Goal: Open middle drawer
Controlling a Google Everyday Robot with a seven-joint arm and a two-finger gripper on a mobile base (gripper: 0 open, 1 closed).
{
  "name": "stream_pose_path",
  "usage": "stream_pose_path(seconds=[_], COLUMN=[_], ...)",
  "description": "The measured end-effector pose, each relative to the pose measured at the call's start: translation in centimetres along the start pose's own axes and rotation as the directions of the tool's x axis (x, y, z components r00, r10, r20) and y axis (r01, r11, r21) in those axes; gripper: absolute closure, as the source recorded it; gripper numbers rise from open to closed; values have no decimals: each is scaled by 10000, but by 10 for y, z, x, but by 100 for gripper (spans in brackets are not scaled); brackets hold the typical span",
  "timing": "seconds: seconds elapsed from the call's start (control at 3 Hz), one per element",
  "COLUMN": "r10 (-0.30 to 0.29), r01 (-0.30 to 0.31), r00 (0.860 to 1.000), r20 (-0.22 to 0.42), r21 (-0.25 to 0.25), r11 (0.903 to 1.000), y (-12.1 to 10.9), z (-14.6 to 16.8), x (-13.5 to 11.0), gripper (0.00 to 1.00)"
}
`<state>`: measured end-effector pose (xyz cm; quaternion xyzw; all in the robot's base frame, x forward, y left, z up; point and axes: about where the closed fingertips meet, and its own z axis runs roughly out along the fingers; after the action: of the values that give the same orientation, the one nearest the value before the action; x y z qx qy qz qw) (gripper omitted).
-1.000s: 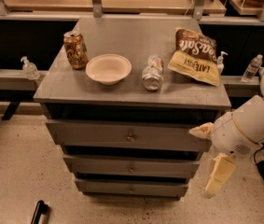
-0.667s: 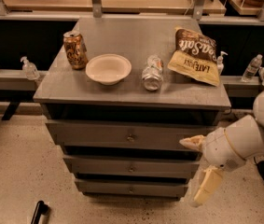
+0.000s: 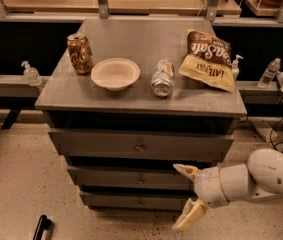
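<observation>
Fingers (image 3: 186,170) of the gripper (image 3: 187,194) are spread, empty, near the middle drawer (image 3: 106,177); its knob (image 3: 141,180) is best centred between them before closing.

can (image 3: 80,53), bowl (image 3: 115,74), can (image 3: 163,77) (on its side), chip bag (image 3: 207,60)

Soft overhead light, dimmer below.
The cabinet top (image 3: 131,39) is evenly lit; shadow lies above the middle drawer (image 3: 111,178); the spread gripper (image 3: 183,194), low right, catches light.
</observation>
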<state>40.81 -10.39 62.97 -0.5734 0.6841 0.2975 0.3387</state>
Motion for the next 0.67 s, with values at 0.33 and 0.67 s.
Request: stream_pose_path(seconds=[0.33, 0.67], r10=[-80, -73], r01=[79, 75], r00=[10000, 10000], r20=[20, -67], r21=[359, 316], r11=[9993, 9995], y=[-10, -9], z=[6, 8], x=[2, 4], gripper=[0, 0])
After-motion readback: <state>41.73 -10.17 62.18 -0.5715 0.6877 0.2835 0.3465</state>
